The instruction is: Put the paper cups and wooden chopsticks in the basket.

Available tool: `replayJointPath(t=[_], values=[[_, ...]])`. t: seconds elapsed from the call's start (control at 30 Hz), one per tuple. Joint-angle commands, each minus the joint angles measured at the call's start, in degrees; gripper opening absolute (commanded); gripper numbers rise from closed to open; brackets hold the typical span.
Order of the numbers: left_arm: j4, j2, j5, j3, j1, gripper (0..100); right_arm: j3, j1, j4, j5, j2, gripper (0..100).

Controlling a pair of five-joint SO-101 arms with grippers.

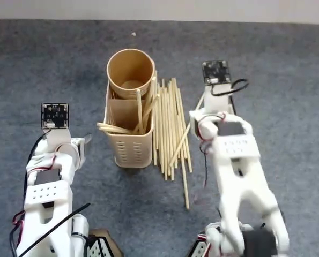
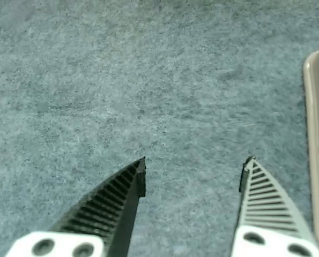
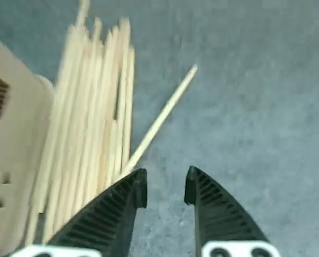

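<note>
two white arms stand at the lower edge of the high view on a grey carpeted surface [image 1: 52,64], the left arm [image 1: 49,179] in the lower left and the right arm [image 1: 237,160] at right of centre. between them, at the middle of the frame, lies a beige slotted basket [image 1: 128,144]. a paper cup [image 1: 130,72] sits in the basket's upper end with its mouth facing up; it may be several cups nested, though the rim does not let me tell. a few chopsticks [image 1: 140,110] lie crossed inside the basket below the cup. a larger pile of wooden chopsticks [image 1: 167,126] lies on the carpet just right of the basket, touching its side, and one stray chopstick [image 1: 182,143] slants across the pile's right edge.

the left gripper [image 2: 194,166] hangs over bare carpet with its fingers spread wide and nothing between them, the basket's wall [image 2: 317,150] just beside it. the right gripper [image 3: 165,184] is parted by a narrow gap, holding nothing, its tips near the stray chopstick [image 3: 162,115] and the pile [image 3: 89,134].
</note>
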Motion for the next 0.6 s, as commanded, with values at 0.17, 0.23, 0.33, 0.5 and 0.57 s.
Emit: replayJointPath(t=[0.17, 0.23, 0.33, 0.5, 0.57], values=[[-0.8, -0.8, -0.7, -0.2, 1.5, 30, -1.5, -7.3, -10.2, 0.5, 15.4, 12.9], [-0.8, -0.8, -0.7, -0.2, 1.6, 30, -1.4, -7.3, -11.4, 0.6, 15.9, 12.9], [-1.0, -0.8, -0.7, 0.2, 1.7, 30, -1.1, -7.3, -12.4, 0.6, 16.7, 12.9], [-1.0, -0.8, -0.7, 0.3, 1.7, 30, -1.8, -7.3, -12.4, 0.6, 22.4, 12.9], [-1.0, -0.8, -0.7, 0.3, 1.7, 30, -4.1, -6.9, -11.4, 0.7, 25.5, 12.9]])
